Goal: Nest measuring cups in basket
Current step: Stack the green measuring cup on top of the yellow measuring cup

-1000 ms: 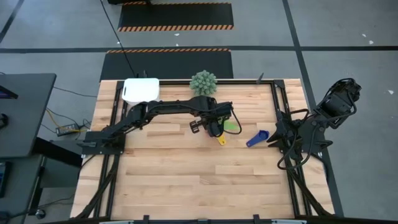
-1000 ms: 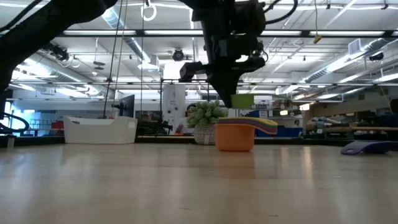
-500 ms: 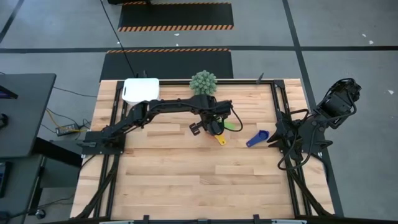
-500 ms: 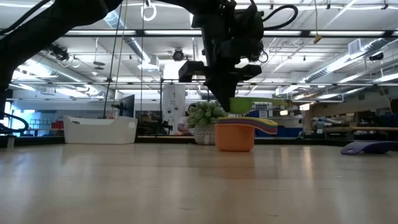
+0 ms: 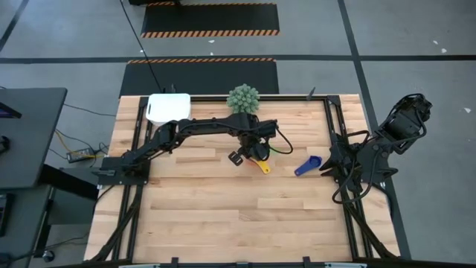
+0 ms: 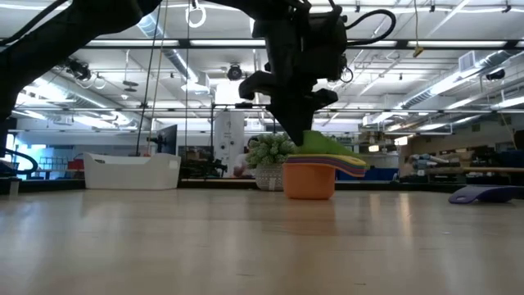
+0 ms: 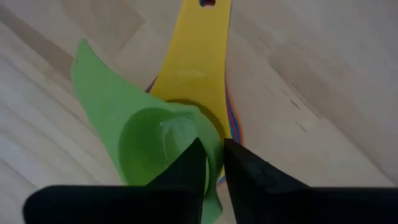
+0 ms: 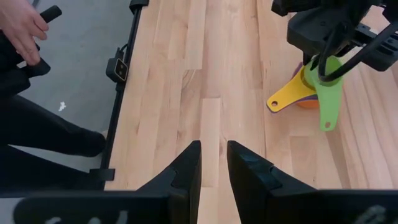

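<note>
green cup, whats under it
The green cup sits in the yellow cup, atop a stack with an orange cup at the bottom. Thin colored rims show between; those cups' bowls are covered.

Green cup [image 6: 329, 145] has dropped: earlier it hung level in the air just above the stack of cups [image 6: 311, 179], now it sits in the top of the stack, handle tilted down over the yellow cup's [image 5: 263, 166] rim. From above, the green handle earlier stuck out toward the worktop's right edge; now it is mostly hidden under the left gripper [image 5: 253, 149]. Left gripper has lowered onto the stack and turned slightly, and its fingers [image 7: 194, 163] have begun to part, still straddling the green cup's wall.
</note>
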Robot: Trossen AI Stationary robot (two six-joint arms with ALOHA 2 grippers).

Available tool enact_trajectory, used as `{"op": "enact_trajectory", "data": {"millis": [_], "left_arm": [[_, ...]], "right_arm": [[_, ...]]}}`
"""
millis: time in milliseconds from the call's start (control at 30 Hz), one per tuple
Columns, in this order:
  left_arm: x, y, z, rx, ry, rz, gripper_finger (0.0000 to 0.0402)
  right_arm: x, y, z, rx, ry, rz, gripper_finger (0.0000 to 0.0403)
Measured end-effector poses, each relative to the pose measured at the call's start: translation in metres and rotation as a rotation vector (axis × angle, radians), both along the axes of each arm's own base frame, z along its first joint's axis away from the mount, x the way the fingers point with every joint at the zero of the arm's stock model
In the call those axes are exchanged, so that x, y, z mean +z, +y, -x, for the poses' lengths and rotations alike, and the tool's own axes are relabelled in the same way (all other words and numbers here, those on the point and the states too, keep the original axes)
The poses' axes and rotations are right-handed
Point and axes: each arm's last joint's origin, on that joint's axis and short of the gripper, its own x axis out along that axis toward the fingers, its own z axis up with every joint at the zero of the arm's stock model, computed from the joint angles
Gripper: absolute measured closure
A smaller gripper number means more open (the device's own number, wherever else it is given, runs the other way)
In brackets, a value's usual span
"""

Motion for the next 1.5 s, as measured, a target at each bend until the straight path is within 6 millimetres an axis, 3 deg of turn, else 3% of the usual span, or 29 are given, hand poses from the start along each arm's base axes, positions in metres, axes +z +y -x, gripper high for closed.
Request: {"op": "enact_trajectory", "data": {"millis": [367, 700, 1133, 1333, 1500], "left_arm": [[0.000, 0.006, 0.001, 0.145, 0.007, 0.044, 0.0339], [0.000, 0.002, 0.001, 0.176, 0.019, 0.052, 0.0379], [0.000, 0.001, 0.001, 0.248, 0.024, 0.096, 0.0307], [0.005, -0.014, -0.002, 0.314, 0.005, 0.118, 0.0297], [0.003, -0.037, 0.005, 0.414, 0.110, 0.144, 0.0307]], "right_arm": [[0.000, 0.001, 0.000, 0.007, 0.017, -0.025, 0.0319], [0.000, 0.001, 0.000, 0.007, 0.017, -0.025, 0.0319], [0.000, 0.001, 0.000, 0.004, 0.017, -0.028, 0.0319], [-0.002, -0.001, 0.002, 0.005, 0.040, -0.007, 0.0319], [-0.007, -0.006, 0.006, -0.027, 0.084, 0.078, 0.0320]]}}
